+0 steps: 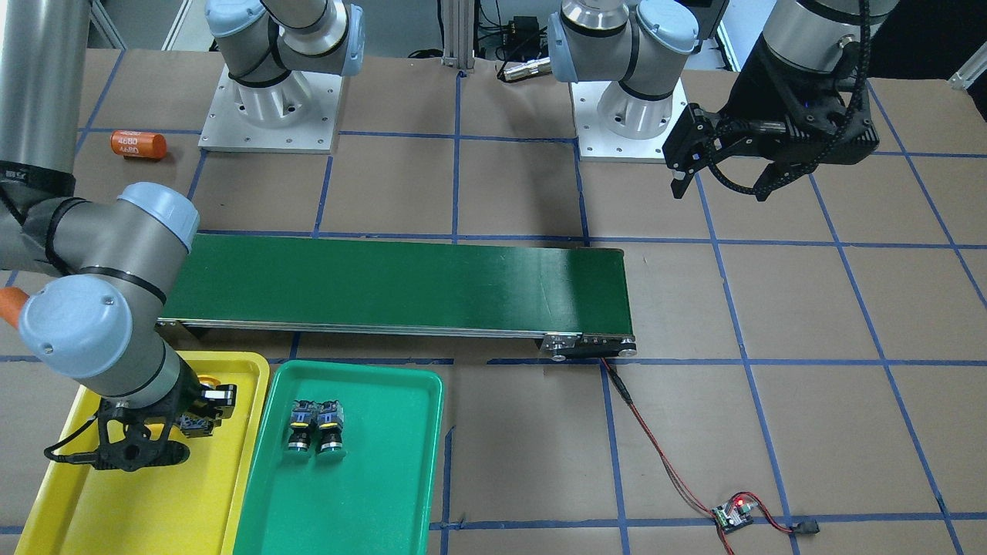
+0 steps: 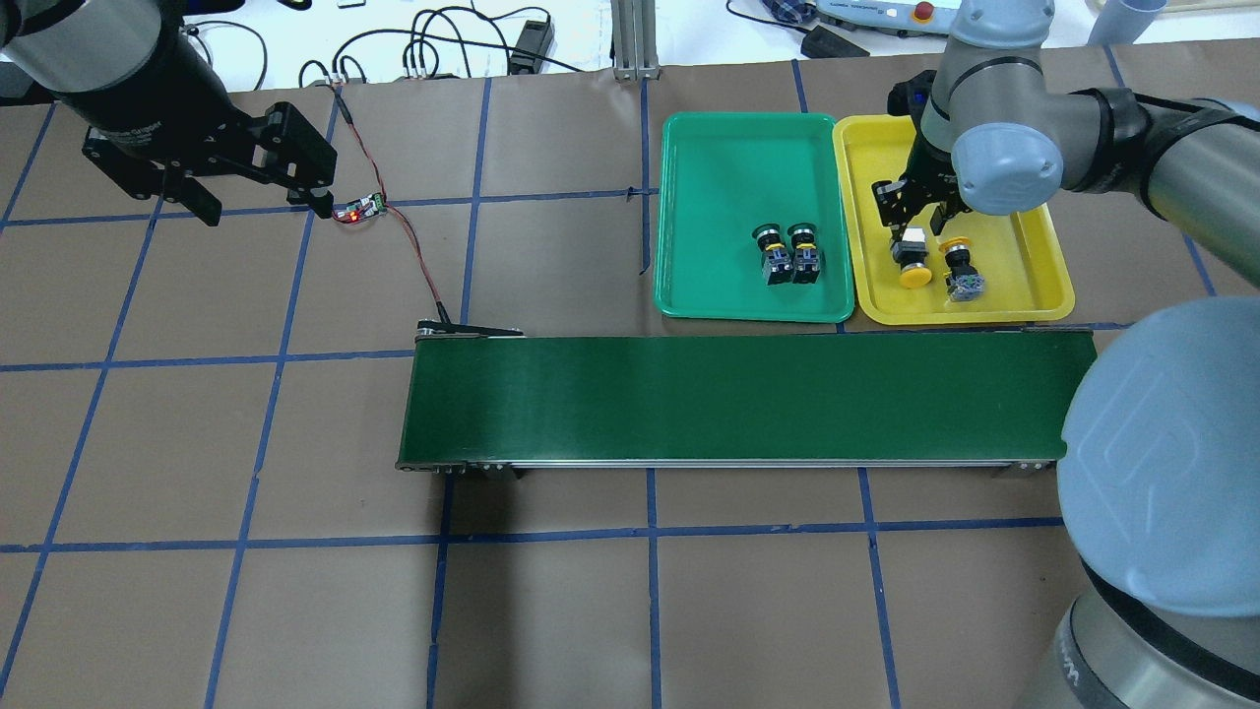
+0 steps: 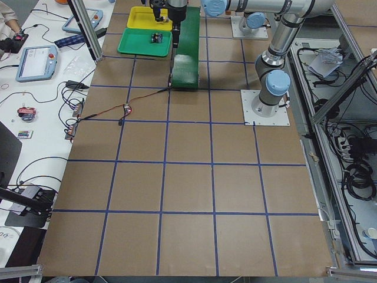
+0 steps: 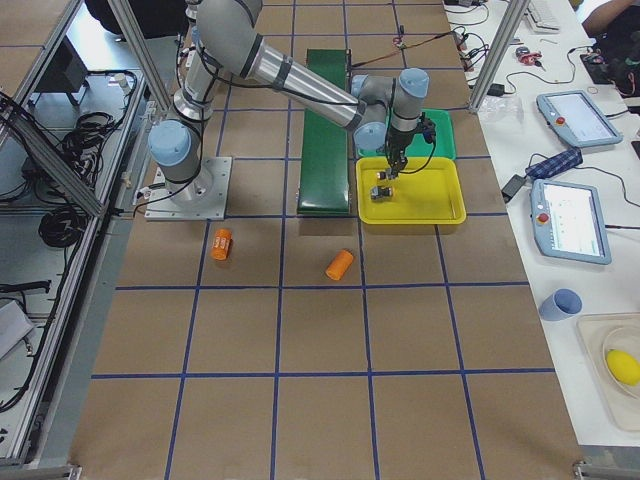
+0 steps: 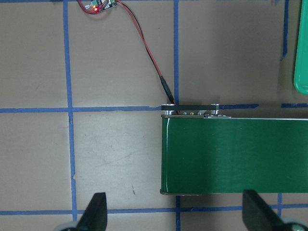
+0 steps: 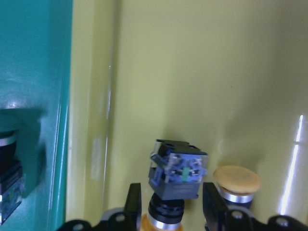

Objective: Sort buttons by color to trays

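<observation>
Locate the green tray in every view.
Front-facing: the shallow green plastic tray sits at the bottom, left of centre.
Overhead: top, right of centre.
Exterior left: top left.
Exterior right: upper centre.
Left wrist: sliver at the right edge.
Right wrist: left edge.
Landmark: the yellow plastic tray beside it, in all but the left wrist view.

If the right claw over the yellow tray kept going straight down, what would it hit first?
Likely the yellow button lying directly under the right gripper; its open fingers sit either side of it, so the tips may reach the yellow tray floor instead. Depth is unclear.
</observation>
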Available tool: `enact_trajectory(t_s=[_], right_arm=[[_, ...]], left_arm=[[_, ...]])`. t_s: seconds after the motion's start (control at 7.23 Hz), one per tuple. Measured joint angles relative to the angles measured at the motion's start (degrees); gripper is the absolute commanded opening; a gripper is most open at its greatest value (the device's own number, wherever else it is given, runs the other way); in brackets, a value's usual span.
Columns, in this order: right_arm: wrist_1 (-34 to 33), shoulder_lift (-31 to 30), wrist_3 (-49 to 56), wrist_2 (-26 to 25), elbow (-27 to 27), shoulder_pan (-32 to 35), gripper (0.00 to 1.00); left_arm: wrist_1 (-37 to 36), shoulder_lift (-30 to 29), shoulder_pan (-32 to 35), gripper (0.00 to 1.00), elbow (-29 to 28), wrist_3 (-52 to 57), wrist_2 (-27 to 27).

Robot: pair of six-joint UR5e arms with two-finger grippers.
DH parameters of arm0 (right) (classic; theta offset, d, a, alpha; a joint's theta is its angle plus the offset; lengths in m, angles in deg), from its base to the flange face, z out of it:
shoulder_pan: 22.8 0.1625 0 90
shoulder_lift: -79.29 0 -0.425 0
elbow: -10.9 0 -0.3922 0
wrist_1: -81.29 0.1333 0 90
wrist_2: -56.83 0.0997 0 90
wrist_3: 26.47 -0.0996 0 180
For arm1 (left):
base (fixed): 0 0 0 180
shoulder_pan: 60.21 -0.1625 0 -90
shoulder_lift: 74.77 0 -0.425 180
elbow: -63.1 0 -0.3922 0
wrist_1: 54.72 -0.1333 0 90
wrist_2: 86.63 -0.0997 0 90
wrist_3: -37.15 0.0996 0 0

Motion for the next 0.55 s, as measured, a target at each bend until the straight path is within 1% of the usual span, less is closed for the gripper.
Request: enact_trajectory(t_s=[0.14,0.28,0.41,0.55], right_arm=[[0.47,-0.74,0.09,0.08,0.12,-0.18,1.00],[2.01,-2.73,0.08,0.29,0.35,-0.16,1.00],[5.71,-6.17,-0.66,0.59,0.52,0.05,1.00],[11.48,-10.63,-3.19,0.76,0.61,0.78,1.00]], left_arm=[[0.01,-0.01,-0.03,1.00,0.00,0.00,0.00],[0.03,-0.01,-0.05,1.00,0.02,0.02,0.00],[0.01,0.00,-0.06,1.00,0.02,0.03,0.00],[-0.01,0.00,-0.09,1.00,0.05,0.10,0.00]])
